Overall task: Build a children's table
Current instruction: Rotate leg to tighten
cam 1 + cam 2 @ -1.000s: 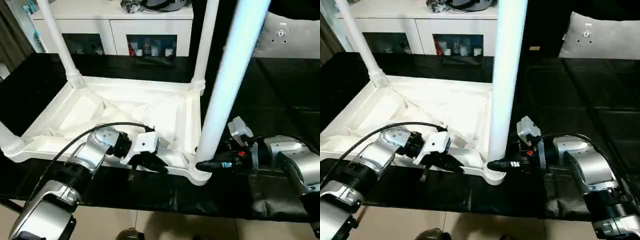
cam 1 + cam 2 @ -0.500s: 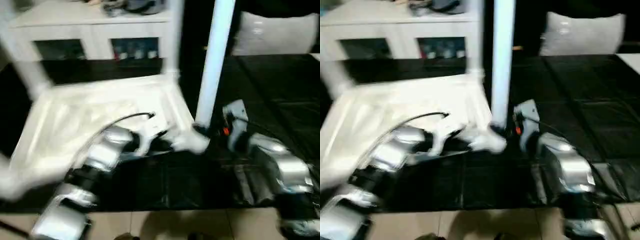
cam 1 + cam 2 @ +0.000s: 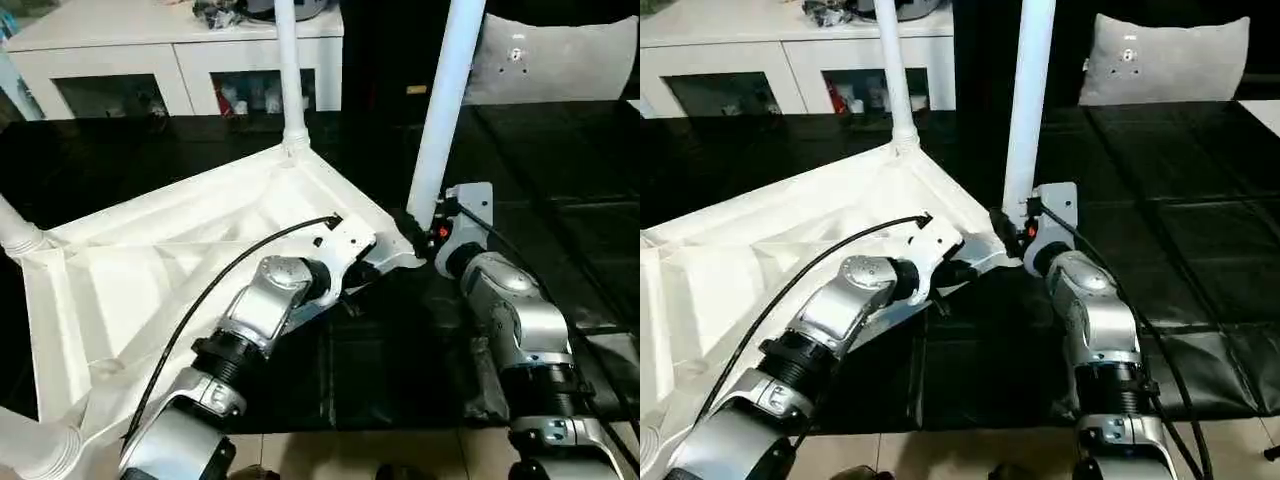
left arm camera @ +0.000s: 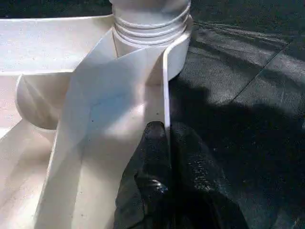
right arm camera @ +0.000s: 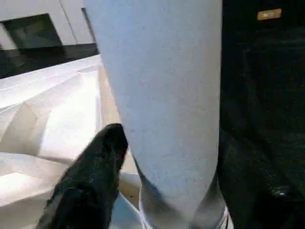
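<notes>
The upturned white table top (image 3: 170, 250) fills the frame's left and centre on the black-covered work table (image 3: 560, 180), legs up. The left gripper (image 4: 164, 157) pinches its rim; the right gripper (image 5: 157, 157) straddles the nearest leg (image 3: 440, 110), grip uncertain. A tug could unseat that leg. White cabinets (image 3: 150, 60) stand behind.

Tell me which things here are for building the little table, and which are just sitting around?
For the job:
- white tabletop, upside down
- its legs, like the one by the right gripper
- left gripper, pinching the tabletop's rim

Just around:
- white cabinet
- grey cushion
- black work table
</notes>
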